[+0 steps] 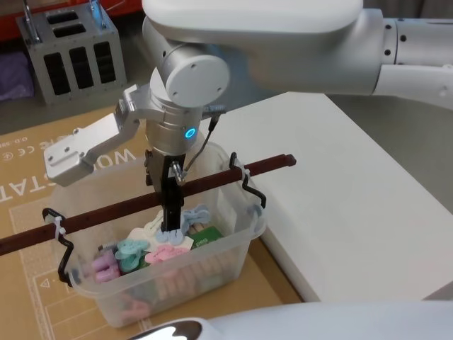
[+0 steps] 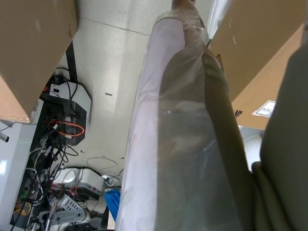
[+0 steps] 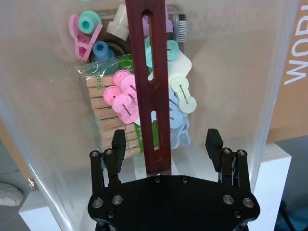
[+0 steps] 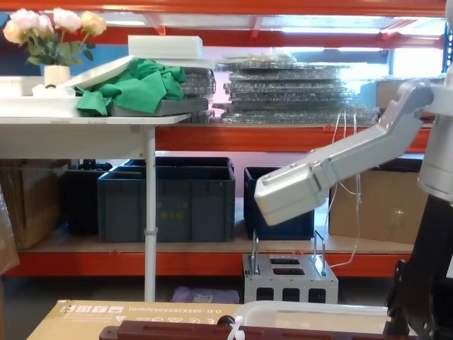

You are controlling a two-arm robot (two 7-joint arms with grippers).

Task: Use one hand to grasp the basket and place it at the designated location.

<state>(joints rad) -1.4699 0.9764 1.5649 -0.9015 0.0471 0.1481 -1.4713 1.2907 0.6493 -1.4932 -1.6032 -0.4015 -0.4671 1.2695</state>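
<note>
The basket (image 1: 219,265) sits just left of the white table (image 1: 354,184), and the right gripper (image 1: 170,224) straddles its handle (image 1: 219,180), fingers (image 3: 119,139) spread clear of the bar on either side.

Site: probably warehouse lab | orange shelving (image 4: 212,138) | dark blue crates (image 4: 166,202)

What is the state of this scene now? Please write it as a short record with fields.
basket: stands on the cardboard sheet, beside the white platform
handle: reddish-brown bar across the basket's top
right gripper: open, one finger on each side of the handle, not yet closed
contents: pastel clothes pegs
</note>
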